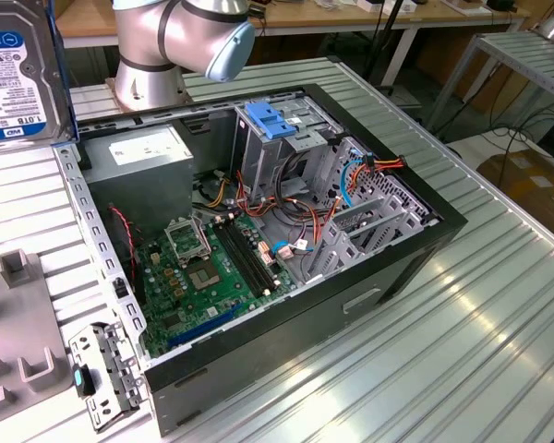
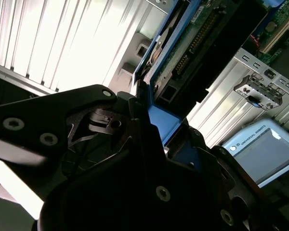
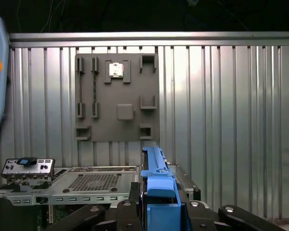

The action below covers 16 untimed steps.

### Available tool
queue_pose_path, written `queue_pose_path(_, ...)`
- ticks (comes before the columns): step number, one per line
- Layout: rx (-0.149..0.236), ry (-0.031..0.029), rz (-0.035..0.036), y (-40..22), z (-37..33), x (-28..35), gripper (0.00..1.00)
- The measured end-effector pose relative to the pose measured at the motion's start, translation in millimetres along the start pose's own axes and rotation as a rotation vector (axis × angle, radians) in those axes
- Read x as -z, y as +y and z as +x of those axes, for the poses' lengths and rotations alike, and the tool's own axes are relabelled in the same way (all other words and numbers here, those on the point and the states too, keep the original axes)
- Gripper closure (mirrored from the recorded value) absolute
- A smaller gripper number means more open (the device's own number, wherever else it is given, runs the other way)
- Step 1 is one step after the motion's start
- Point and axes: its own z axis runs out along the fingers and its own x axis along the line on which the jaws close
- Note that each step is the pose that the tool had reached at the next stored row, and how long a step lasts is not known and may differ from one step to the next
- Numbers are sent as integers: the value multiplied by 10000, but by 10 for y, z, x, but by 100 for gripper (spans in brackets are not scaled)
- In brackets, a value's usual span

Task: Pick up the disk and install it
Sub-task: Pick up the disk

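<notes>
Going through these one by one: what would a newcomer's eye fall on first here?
The disk looms in the exterior view's upper left corner, close to the camera with its label facing out. In the first wrist view the gripper is shut on its blue edge. Next comes the open computer case in the middle of the ribbed metal table, with its green motherboard exposed.

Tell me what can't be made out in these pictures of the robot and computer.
The disk: exterior view, cut off by the top and left edges.
Its flat faces: first wrist view, it sits edge-on to the camera.
The gripper: second wrist view, shut on the disk; its dark body hides the disk's near end.
The drive cage: exterior view, its metal walls and blue latch hide the bay inside.
</notes>
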Motion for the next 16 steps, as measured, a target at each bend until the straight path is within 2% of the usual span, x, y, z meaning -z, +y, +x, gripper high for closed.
queue_pose_path(8, -7, 0, -15, -131, 30, 1, 63)
queue_pose_path(11, -19, 1, -33, -265, 45, 1, 63)
queue_pose_path(14, -32, 1, -46, -336, 84, 2, 63)
queue_pose_path(16, -37, 0, -48, -374, 149, 2, 63)
